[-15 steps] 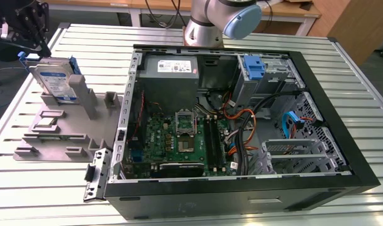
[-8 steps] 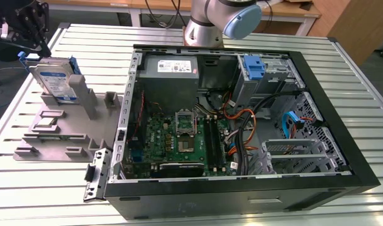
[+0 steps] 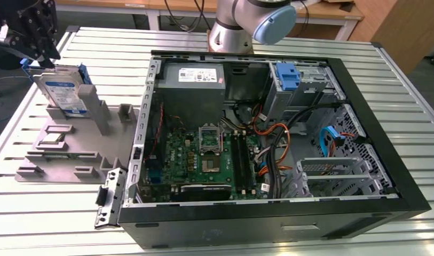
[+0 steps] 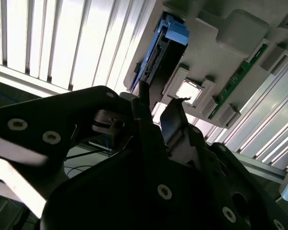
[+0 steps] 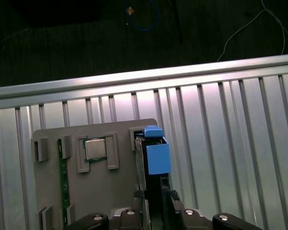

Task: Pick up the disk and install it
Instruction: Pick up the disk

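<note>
The disk (image 3: 60, 92) stands on edge in a slot of the grey fixture (image 3: 67, 146) at the exterior view's left, its silver labelled face framed by a blue carrier. My black gripper (image 3: 44, 60) hangs just above the disk's upper far corner. In the first wrist view the disk (image 5: 156, 155) is seen edge-on and runs down between the two fingers of the gripper (image 5: 154, 197). The second wrist view has the gripper (image 4: 159, 111) open with a bright gap between the fingers, and the disk (image 4: 158, 52) lies beyond the tips. Nothing is held.
An open computer case (image 3: 405, 176) lies at the exterior view's right, with a grey power supply (image 3: 199, 80), motherboard, cables and a blue bay bracket (image 3: 288, 77). The fixture also carries a processor chip (image 5: 95, 148) and a green memory stick (image 5: 62, 177). The arm's base (image 3: 235, 29) stands behind the case.
</note>
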Motion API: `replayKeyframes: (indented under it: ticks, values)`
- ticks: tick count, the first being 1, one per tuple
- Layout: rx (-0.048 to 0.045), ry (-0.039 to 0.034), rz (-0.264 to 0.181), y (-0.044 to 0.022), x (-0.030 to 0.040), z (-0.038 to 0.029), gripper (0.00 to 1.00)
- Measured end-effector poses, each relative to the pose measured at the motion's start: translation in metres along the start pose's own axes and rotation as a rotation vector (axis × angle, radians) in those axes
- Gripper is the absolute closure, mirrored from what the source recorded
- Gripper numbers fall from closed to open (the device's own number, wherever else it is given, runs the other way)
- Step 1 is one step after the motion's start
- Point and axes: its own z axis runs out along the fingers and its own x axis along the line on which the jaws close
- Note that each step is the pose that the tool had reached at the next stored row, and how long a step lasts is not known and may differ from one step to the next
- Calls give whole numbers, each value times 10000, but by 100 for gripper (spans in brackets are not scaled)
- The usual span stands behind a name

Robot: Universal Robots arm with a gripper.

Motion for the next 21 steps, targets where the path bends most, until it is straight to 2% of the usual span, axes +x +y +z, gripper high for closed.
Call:
replayKeyframes:
  ticks: [1, 2, 4, 6, 7, 11, 13, 17, 18, 21]
  values:
    - [0, 0, 0, 0, 0, 0, 59]
    - [0, 0, 0, 0, 0, 0, 59]
    - [0, 0, -1, 0, 0, 0, 47]
    - [-1, 0, -1, 0, 0, 0, 47]
    - [-1, 0, -1, 0, 0, 0, 41]
    - [1, -1, -1, 0, 0, 3, 41]
    - [1, -1, -2, -2, 2, 25, 41]
    - [0, 0, -2, -6, 7, 95, 41]
    - [0, 0, -2, -13, 15, 198, 41]
    - [0, 0, -2, -15, 19, 252, 41]
